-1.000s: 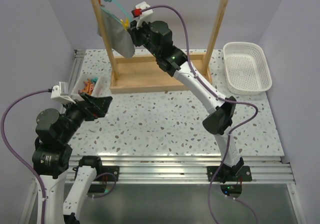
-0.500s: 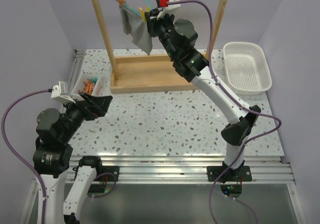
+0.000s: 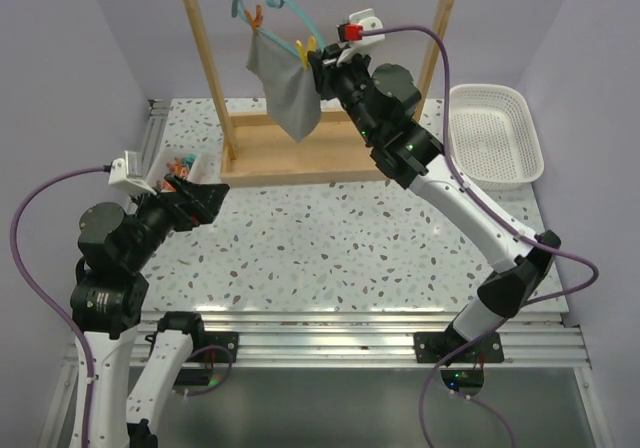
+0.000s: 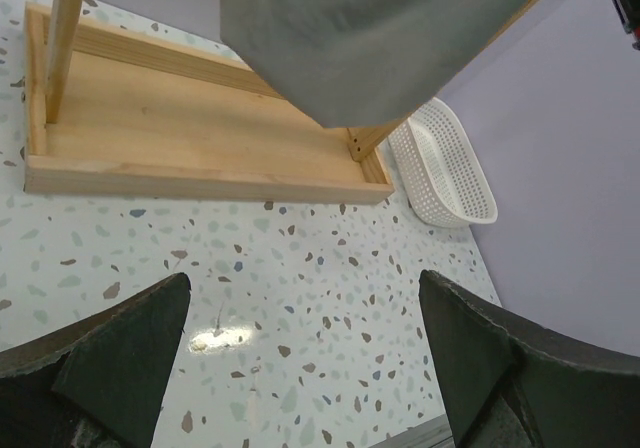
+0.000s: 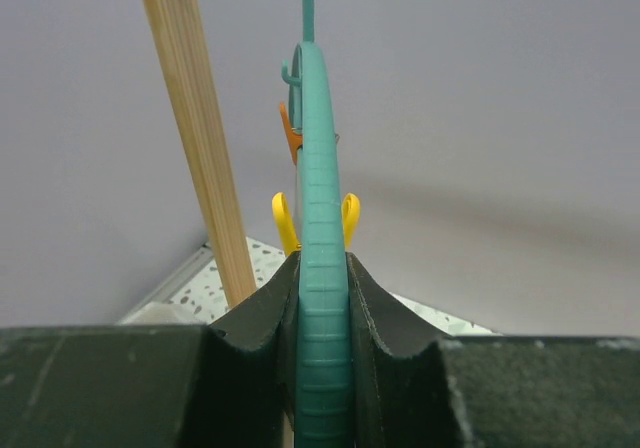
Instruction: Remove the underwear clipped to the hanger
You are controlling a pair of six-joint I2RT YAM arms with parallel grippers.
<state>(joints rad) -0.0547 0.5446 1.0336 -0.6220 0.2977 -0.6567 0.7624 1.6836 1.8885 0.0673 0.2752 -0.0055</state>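
While the left tool [image 4: 300,333] hung released over the surface [image 3: 330,238], the right tool [image 5: 323,303] clenched the hanger [image 5: 318,148], underwear [image 3: 285,88] clipped on.

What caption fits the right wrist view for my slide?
The right gripper, shut on the hanger, with a yellow clip and an orange clip beyond and the wooden frame behind.

The frame [image 3: 300,158] stands at the back of the worktop [image 3: 330,253]. The hanger [image 3: 277,2] is held off its top bar, the underwear [image 3: 285,93] below it on 2 pegs [image 3: 306,49]. The right claw [image 3: 318,63] sits around the hanger's right end. The basket [image 3: 495,133] lies right of the frame, the bin [image 3: 185,171] left, and the left claw [image 3: 205,200] just before the bin.
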